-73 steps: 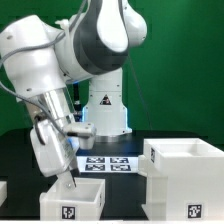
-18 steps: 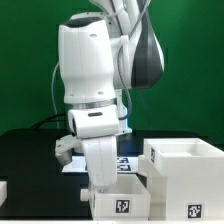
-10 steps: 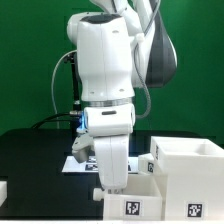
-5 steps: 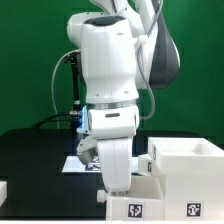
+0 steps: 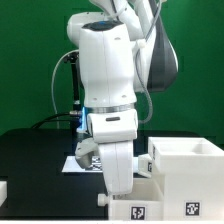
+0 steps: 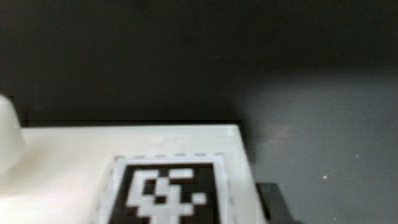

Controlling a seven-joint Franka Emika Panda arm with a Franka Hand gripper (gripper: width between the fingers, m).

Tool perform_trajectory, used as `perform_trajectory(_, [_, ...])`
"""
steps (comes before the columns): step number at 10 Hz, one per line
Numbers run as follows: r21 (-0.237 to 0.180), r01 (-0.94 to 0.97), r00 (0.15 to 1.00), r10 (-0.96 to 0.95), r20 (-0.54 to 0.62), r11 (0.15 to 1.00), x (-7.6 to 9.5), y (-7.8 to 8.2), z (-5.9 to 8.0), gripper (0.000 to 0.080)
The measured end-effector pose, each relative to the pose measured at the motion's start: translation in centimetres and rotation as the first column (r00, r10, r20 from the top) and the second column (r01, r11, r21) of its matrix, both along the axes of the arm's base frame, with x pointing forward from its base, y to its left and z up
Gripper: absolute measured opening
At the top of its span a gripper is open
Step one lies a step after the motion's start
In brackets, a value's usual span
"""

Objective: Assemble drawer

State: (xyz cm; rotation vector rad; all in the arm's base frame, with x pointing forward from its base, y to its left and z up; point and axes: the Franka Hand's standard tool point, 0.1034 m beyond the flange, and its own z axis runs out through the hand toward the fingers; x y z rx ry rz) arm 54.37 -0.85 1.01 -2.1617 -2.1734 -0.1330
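Small tray [image 5: 135, 204] sits on the table [image 5: 35, 160] just beside the large housing [image 5: 190, 165], on the exterior view's left of it. You cannot tell whether they touch.

Gripper [image 5: 118, 189] reaches down at the tray's far rim. The arm hides the fingers, so you cannot tell whether they are parted or clamped.

Judgement: thin rigid plastic, light and smooth, likely to twist or slip in a loose pinch. Pinch one wall mid-length, clear of the tag [image 6: 169, 190]. The housing is bulkier, so slide it rather than lift.
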Motion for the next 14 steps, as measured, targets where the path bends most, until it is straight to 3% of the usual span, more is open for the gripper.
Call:
perform_trajectory(6, [0.006, 0.035, 0.999, -0.035, -0.004, 0.999, 0.2, 2.3, 0.1, 0.0038])
perform_trajectory(9, [0.007, 0.036, 0.999, -0.036, -0.009, 0.999, 0.0, 2.2, 0.0, 0.0038])
perform_trajectory(10, [0.007, 0.036, 0.999, -0.036, -0.009, 0.999, 0.0, 2.2, 0.0, 0.0129])
perform_trajectory(11, [0.005, 0.034, 0.999, -0.034, -0.006, 0.999, 0.1, 2.2, 0.2, 0.0313])
perform_trajectory(12, [-0.006, 0.015, 1.0, -0.015, 0.002, 1.0, 0.5, 2.2, 1.4, 0.0448])
perform_trajectory(13, [-0.011, 0.014, 1.0, -0.014, 0.006, 1.0, 0.8, 2.1, 2.7, 0.0448])
perform_trajectory(14, [-0.017, 0.016, 1.0, -0.016, 0.002, 1.0, 1.0, 1.6, 4.0, 0.0599])
